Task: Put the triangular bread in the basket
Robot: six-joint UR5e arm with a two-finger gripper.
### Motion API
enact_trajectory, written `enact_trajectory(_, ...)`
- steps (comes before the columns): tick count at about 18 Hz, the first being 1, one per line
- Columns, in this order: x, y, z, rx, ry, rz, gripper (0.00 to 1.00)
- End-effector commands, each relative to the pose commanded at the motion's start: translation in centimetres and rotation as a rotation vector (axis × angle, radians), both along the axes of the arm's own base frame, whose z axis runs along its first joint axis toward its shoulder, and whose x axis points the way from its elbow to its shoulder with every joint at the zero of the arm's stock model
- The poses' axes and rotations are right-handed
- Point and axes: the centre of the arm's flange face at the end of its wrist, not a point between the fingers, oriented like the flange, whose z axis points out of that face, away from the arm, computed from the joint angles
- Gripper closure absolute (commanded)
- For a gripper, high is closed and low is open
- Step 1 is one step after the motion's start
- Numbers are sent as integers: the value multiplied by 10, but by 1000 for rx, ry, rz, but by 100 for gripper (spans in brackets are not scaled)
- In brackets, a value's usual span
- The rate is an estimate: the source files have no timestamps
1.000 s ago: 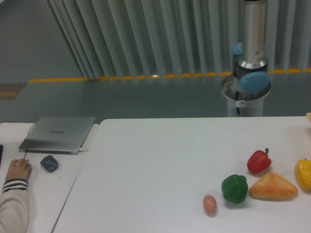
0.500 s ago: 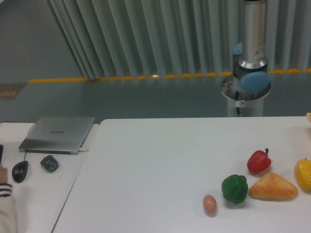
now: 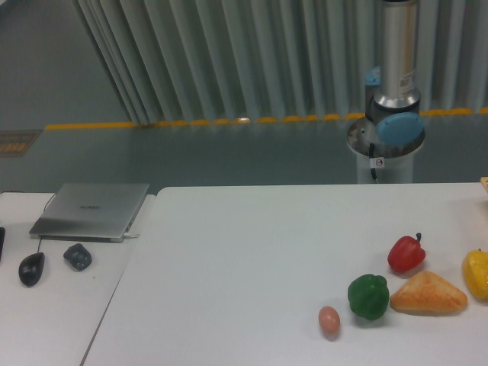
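Observation:
The triangular bread (image 3: 428, 294) is a golden orange-brown wedge lying on the white table (image 3: 244, 252) near the front right. It sits between a green pepper (image 3: 368, 296) on its left and a yellow pepper (image 3: 476, 274) on its right. A sliver of a light wooden thing (image 3: 484, 183) shows at the right edge, perhaps the basket; I cannot tell. Only the arm's base and lower column (image 3: 398, 91) show behind the table. The gripper is out of view.
A red pepper (image 3: 405, 253) stands just behind the bread. A small pinkish-tan egg (image 3: 329, 319) lies left of the green pepper. On the side table at left are a closed laptop (image 3: 91, 210), a dark mouse (image 3: 31, 268) and a small grey object (image 3: 78, 256).
A person's hand that rested on the mouse at the far left has pulled back out of view. The food items and the arm base have not moved.

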Motion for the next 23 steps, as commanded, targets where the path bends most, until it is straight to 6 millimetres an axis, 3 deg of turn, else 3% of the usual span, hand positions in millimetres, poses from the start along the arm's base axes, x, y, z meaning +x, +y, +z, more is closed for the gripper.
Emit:
enact_trajectory(5,-17,33,30,-68,25,-79,0)
enact_trajectory(12,-34,100,37,-82,14,-218,0)
enact_trajectory(23,-51,295,41,-63,33,-603,0)
